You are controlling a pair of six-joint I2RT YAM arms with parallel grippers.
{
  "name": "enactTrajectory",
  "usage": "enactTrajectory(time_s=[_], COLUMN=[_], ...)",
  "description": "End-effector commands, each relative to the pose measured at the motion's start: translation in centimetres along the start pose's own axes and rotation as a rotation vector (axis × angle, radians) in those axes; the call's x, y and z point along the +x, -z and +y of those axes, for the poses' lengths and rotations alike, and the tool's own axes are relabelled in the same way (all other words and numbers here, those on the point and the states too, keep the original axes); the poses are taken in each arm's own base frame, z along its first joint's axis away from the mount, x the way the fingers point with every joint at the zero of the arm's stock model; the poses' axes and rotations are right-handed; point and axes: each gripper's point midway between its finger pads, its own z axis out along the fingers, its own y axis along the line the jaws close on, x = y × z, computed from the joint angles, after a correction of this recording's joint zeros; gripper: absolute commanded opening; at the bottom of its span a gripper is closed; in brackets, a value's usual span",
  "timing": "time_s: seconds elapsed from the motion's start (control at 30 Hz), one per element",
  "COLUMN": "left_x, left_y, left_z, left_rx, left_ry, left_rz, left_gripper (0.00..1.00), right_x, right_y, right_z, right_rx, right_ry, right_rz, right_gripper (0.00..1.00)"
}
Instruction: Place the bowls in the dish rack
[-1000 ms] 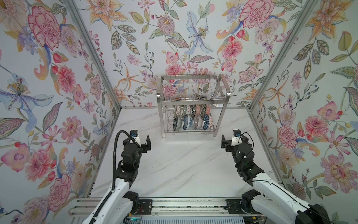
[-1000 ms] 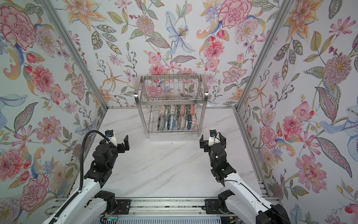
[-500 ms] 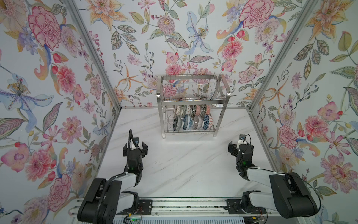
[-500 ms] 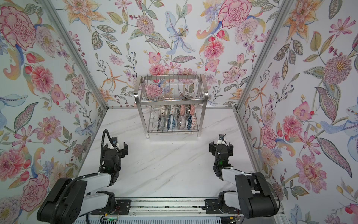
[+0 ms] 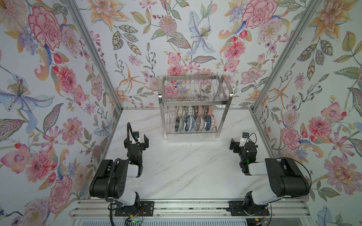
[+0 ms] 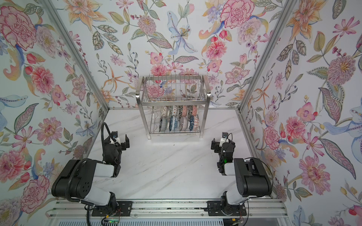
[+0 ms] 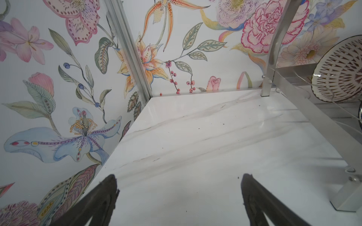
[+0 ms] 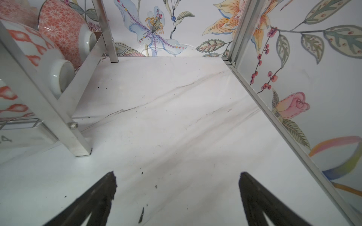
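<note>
Loading looks done: bowls [image 5: 195,121] sit on edge in the lower tier of the rack [image 5: 195,102], none on the table [image 5: 186,168], left claw [image 7: 179,176] and right claw [image 8: 176,175] released and empty, so next is probably just parking.

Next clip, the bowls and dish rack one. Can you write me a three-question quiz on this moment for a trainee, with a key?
1. True or false: the left tool is gripping something.
2. Which tier of the dish rack holds the bowls? A) upper only B) lower only C) both
3. Fill in: the jaws of the left tool and the right tool both stand ____.

Key: 1 false; 2 B; 3 open.
</note>
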Motion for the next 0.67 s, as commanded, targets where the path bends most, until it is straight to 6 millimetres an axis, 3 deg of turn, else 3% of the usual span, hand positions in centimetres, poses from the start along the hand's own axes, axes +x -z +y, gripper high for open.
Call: enactTrajectory(time_s=[0.0,0.07,0.63], left_x=[-0.4,-1.5,-1.4], left_y=[0.0,0.4,0.4], left_z=[0.0,0.1,0.1], left_rx=[-0.012,-0.025,-0.023], left_ry=[0.003,0.003,0.001], left_rz=[-0.022,-0.086,-0.074], left_gripper=[0.99,0.99,0.99], right_x=[-1.2,-1.2,-1.1], right_y=[0.1,0.2,0.2], right_z=[0.6,0.6,0.6], right_rx=[-0.033,-0.028,-0.036], right_ry=[-0.003,0.000,-0.002], right_rz=[-0.056,-0.059,-0.057], right_gripper=[0.99,0.99,0.99])
